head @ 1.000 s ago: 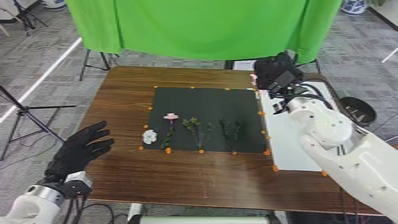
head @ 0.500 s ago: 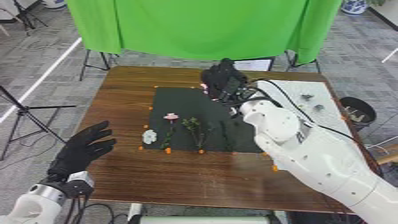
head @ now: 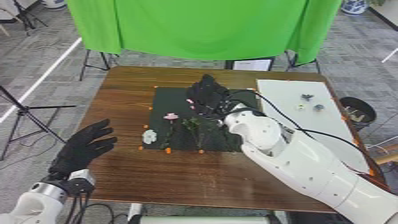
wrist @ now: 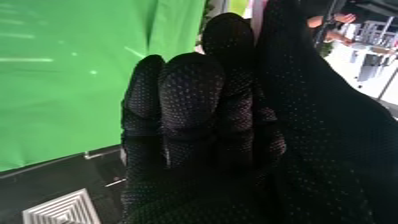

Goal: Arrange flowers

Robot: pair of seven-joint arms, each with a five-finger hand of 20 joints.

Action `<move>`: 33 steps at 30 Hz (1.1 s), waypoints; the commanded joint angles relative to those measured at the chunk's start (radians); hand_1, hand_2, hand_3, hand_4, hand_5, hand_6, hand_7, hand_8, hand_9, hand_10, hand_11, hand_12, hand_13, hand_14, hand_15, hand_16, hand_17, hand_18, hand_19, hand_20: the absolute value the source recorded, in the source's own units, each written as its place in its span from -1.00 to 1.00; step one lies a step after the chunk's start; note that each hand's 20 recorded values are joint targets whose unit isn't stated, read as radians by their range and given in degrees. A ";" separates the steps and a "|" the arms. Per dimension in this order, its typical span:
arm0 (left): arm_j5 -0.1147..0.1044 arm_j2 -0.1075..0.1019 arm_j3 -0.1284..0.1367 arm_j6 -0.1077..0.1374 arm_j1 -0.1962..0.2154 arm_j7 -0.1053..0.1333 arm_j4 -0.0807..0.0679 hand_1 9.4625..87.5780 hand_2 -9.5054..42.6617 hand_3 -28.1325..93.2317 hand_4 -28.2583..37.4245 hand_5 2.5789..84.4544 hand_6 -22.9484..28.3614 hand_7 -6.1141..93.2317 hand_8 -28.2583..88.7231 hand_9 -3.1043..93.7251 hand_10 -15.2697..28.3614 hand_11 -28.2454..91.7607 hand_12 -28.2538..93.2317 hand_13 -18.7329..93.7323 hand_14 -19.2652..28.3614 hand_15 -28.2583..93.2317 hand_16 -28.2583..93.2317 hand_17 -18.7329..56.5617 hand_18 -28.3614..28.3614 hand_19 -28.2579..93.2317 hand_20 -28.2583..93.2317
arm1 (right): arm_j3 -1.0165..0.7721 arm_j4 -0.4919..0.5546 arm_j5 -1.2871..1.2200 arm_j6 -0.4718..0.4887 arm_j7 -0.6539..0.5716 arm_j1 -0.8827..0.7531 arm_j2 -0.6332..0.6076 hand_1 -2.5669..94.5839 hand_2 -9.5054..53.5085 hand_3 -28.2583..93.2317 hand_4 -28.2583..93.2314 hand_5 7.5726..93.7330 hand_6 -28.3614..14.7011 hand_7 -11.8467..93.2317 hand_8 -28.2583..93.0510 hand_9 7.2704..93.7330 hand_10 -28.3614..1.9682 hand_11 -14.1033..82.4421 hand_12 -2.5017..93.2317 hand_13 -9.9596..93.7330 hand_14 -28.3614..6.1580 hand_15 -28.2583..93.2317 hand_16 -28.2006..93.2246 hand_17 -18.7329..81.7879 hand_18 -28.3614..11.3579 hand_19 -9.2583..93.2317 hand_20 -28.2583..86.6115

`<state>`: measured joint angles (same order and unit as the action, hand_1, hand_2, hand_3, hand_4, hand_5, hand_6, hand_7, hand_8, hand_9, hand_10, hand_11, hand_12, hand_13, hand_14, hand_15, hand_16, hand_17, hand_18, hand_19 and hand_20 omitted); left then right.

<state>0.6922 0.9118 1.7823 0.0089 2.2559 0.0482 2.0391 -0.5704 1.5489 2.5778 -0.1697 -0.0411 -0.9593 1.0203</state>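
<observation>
In the head view my right hand [head: 207, 95] is over the upper middle of the dark mat [head: 167, 98], shut on a pink flower [head: 190, 101] at its left side. My right hand [wrist: 191, 95] fills much of the right wrist view, with a pink strip [wrist: 258, 20] between thumb and finger. On the mat lie another pink flower [head: 171, 116] with a green stem, a white flower [head: 149, 136] and green sprigs [head: 192, 123], partly hidden by the right arm. At the table's left side is my open left hand [head: 82, 147].
The white board [head: 284, 90] right of the mat holds small grey-blue flower heads [head: 307, 96] and a pale one [head: 300, 106]. Orange markers edge the mat and board. A green cloth [head: 200, 27] hangs behind the brown table [head: 169, 175]; a dark bin [head: 357, 110] stands to the right.
From the white board's far end, my right hand has moved left and nearer over the mat with the pink flower. The small flower heads on the board are uncovered. My left hand has hardly moved.
</observation>
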 commanded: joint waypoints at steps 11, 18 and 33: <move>0.007 -0.001 -0.011 -0.020 -0.013 -0.020 -0.012 -0.58 -0.72 0.65 -1.00 -0.32 0.13 -0.43 -0.72 -0.41 0.31 -0.05 -0.30 -0.26 0.56 0.17 -0.62 -0.71 0.79 0.24 -0.44 | 0.017 -0.058 0.044 -0.058 -0.033 0.008 0.069 0.05 -1.00 0.81 -1.00 0.29 0.49 0.30 -0.47 0.74 0.50 -0.17 0.18 0.57 0.42 0.58 -0.02 -0.08 -0.35 0.58 0.21; 0.006 0.000 -0.010 -0.017 -0.012 -0.016 -0.013 -0.58 -0.72 0.65 -1.00 -0.32 0.13 -0.43 -0.72 -0.41 0.31 -0.05 -0.30 -0.26 0.56 0.17 -0.62 -0.71 0.79 0.24 -0.45 | 0.003 -0.051 0.052 -0.029 -0.028 -0.009 0.067 0.01 -0.99 0.80 -1.00 0.26 0.50 0.30 -0.47 0.72 0.51 -0.17 0.17 0.56 0.42 0.58 -0.02 -0.10 -0.36 0.57 0.21; -0.002 -0.013 -0.018 -0.013 -0.016 -0.002 -0.016 -0.58 -0.72 0.65 -1.00 -0.32 0.12 -0.43 -0.72 -0.41 0.31 -0.05 -0.30 -0.26 0.56 0.17 -0.62 -0.71 0.79 0.24 -0.45 | -0.030 -0.017 -0.003 0.000 -0.016 -0.029 0.070 -0.19 -1.00 0.75 -1.00 0.23 0.50 0.29 -0.49 0.58 0.41 0.19 -0.23 0.51 0.37 0.60 -0.06 -0.12 -0.37 0.56 0.23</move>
<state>0.6946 0.9102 1.7726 -0.0009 2.2349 0.0406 2.0266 -0.5859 1.4979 2.5779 -0.1731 -0.0682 -0.9878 1.0779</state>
